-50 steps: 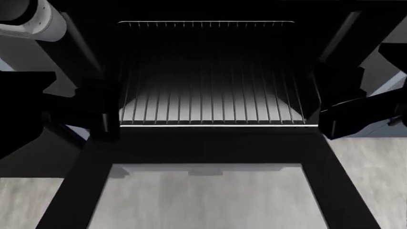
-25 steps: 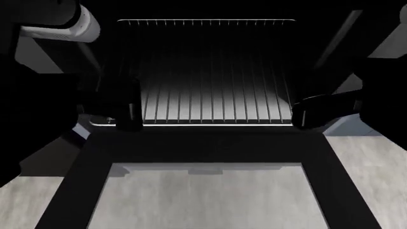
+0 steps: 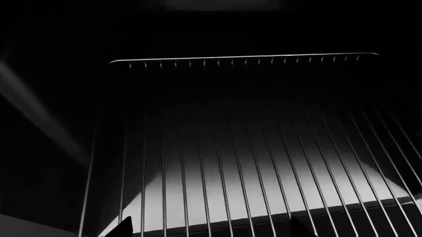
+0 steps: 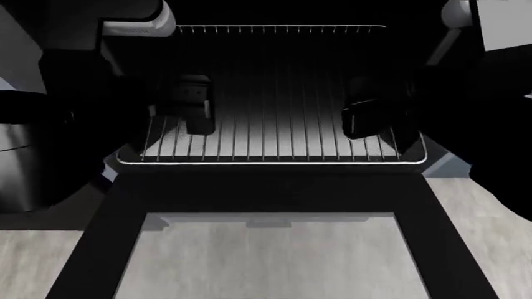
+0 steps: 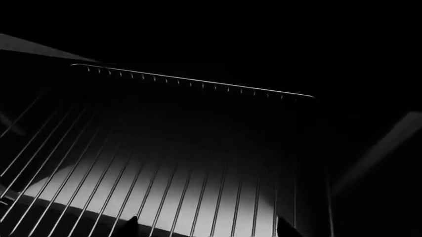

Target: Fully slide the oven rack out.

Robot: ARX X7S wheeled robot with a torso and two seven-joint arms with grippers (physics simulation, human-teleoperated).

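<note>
In the head view, the oven rack (image 4: 275, 112) is lying flat inside the dark oven, its bright front rail sitting just behind the opened oven door (image 4: 270, 255), which is folded down toward us with its glass panel showing pale floor beneath. The left gripper (image 4: 193, 112) is hanging over the rack's left part, and the right gripper (image 4: 365, 118) is hovering over its right part, both some way behind the front rail. Both are so dark against the wires that I cannot tell how wide either one is standing or whether it has hold of a wire.

In the left wrist view, the oven rack (image 3: 250, 163) is stretching away as long parallel wires to its far rail, with two dark fingertips (image 3: 123, 228) showing apart at the frame's edge, nothing visibly between them.

In the right wrist view, the oven rack (image 5: 165, 168) is running off likewise, and two dark fingertips (image 5: 130, 228) are again peeking in, spaced apart.
</note>
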